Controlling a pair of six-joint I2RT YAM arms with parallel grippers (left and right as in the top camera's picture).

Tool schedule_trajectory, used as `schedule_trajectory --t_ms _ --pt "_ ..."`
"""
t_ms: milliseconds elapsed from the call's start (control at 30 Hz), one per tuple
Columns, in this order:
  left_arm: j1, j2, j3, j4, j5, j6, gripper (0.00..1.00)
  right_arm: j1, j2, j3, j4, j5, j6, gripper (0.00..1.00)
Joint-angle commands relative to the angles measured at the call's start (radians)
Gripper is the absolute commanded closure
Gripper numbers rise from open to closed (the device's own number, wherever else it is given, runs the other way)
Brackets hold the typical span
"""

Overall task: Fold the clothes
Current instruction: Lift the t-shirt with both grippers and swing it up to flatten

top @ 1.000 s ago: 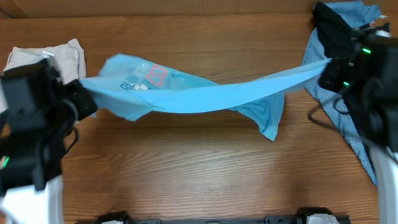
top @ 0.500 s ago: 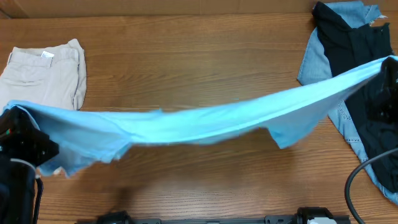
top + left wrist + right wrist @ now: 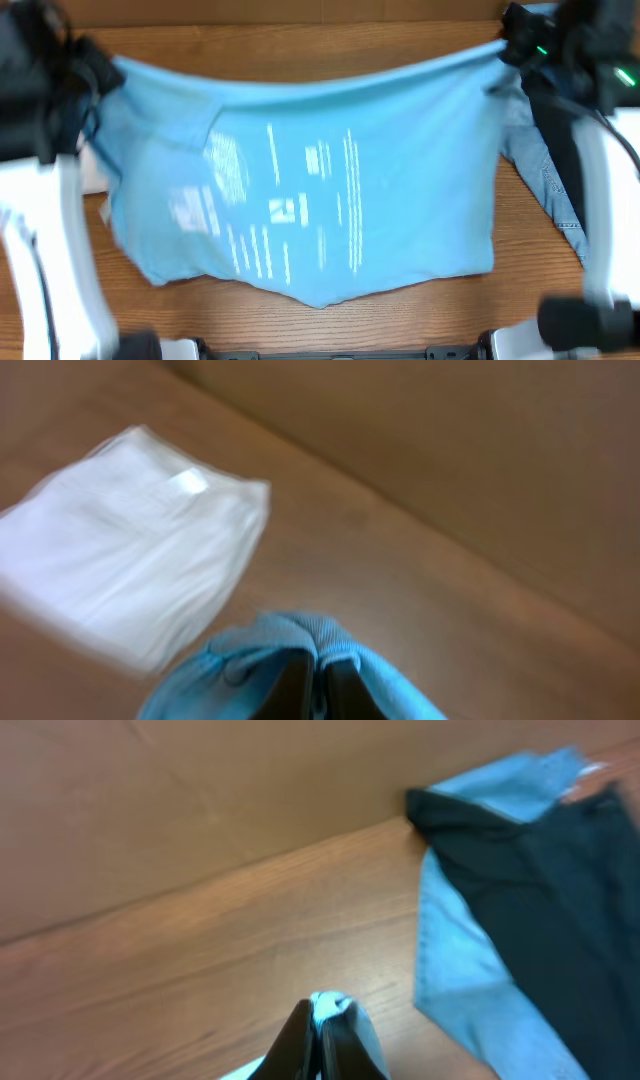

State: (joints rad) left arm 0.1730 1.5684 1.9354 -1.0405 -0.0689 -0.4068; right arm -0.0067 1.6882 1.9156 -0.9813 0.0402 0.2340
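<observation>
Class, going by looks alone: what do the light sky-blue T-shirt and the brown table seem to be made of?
The light sky-blue T-shirt: thin, soft cloth, likely cotton, matte; it sags and drapes between its held corners. The brown table: wood or wood-look laminate, smooth; streaky grain lines show.

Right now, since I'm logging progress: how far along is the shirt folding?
Done: the T-shirt is picked up and opened out, lettering showing. In hand: the left gripper and right gripper hold its far corners, jaws shut. Left: laying it flat on the table and every fold; no fold shows yet.
</observation>
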Motion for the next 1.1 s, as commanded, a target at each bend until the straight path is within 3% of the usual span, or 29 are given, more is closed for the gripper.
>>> schedule_trajectory --t_ms 0,167,400,500,667,800,1067 --pt "0.010 0.175 0.005 0.166 0.148 0.049 0.96 -0.002 0.127 0.004 0.154 -0.017 -0.020 0.96" --pt "0.010 0.296 0.137 0.407 0.200 0.089 0.96 -0.003 0.161 0.068 0.420 -0.015 -0.021 0.96" --pt "0.029 0.294 0.545 0.345 0.190 0.135 0.96 -0.014 0.159 0.428 0.325 0.021 -0.022 0.96" --pt "0.032 0.294 0.649 0.247 0.194 0.138 0.96 -0.014 0.159 0.482 0.228 0.022 -0.033 0.96" --pt "0.003 0.309 0.658 -0.031 0.200 0.142 0.96 -0.015 0.175 0.467 -0.031 0.048 -0.032 0.96" --pt "-0.024 0.378 0.608 -0.306 0.191 0.150 0.96 -0.015 0.226 0.427 -0.239 0.060 -0.032 0.96" --pt "-0.031 0.602 0.406 -0.555 0.185 0.176 0.96 -0.017 0.309 0.216 -0.378 0.099 -0.033 0.96"
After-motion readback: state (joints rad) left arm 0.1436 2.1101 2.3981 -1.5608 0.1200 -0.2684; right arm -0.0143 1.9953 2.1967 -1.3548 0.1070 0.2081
